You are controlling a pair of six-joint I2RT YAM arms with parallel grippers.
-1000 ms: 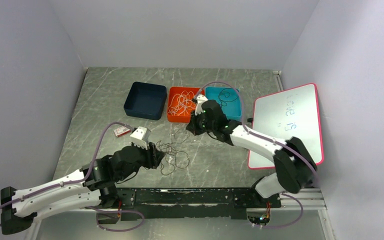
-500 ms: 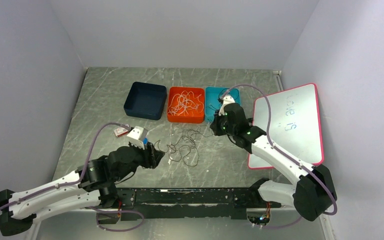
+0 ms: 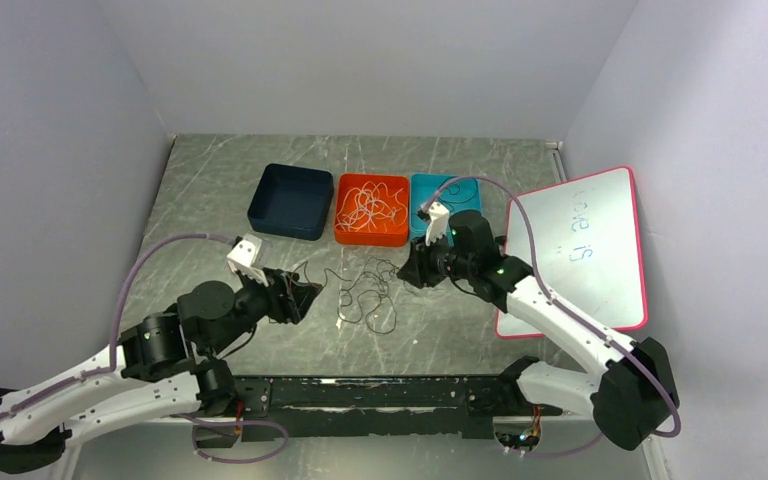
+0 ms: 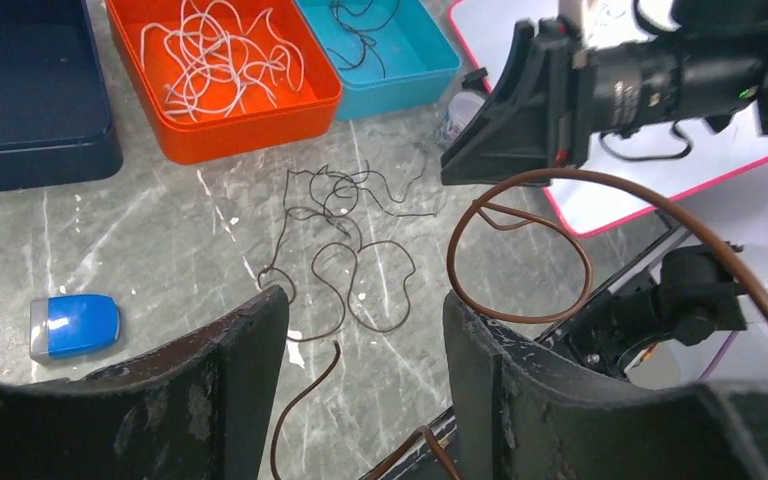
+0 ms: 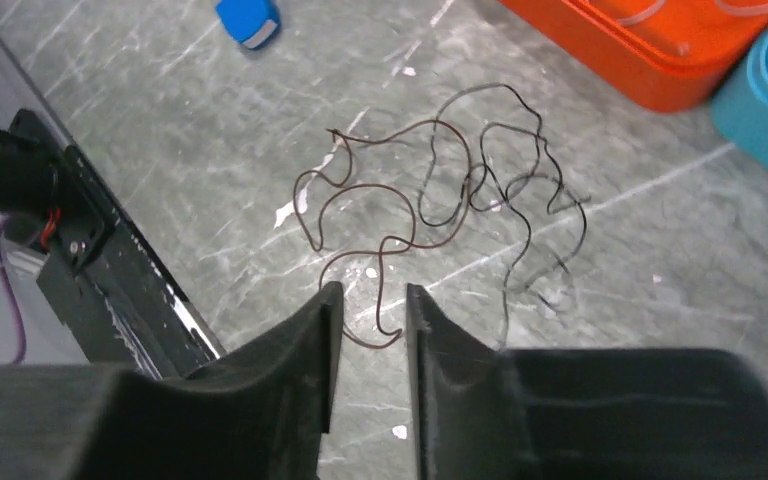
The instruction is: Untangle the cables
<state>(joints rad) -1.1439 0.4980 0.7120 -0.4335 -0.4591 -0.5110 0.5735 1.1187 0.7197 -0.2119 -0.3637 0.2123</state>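
A tangle of thin dark brown cables [image 3: 365,293] lies on the grey table between my two grippers; it also shows in the left wrist view [image 4: 345,240] and the right wrist view [image 5: 440,190]. My left gripper [image 3: 302,296] [image 4: 365,325] is open at the tangle's left. One loose cable end sticks up in the air between its fingers. A brown cable loop [image 4: 520,250] hangs close by its right finger [image 4: 480,360]. My right gripper [image 3: 410,272] [image 5: 372,298] hovers at the tangle's upper right, jaws a narrow gap apart and holding nothing.
At the back stand a navy bin [image 3: 290,200], an orange bin [image 3: 344,212] with white cables [image 4: 220,60] and a teal bin [image 3: 472,222] with dark cables [image 4: 360,20]. A pink-framed whiteboard [image 3: 580,245] lies at right. A small blue-and-white block [image 4: 75,325] sits at left. A black rail [image 3: 380,390] lines the near edge.
The right gripper swung from the orange bin over to the teal bin, then came back left toward the tangle, and its jaws parted. The left gripper rose and opened wider. The tangle spread out.
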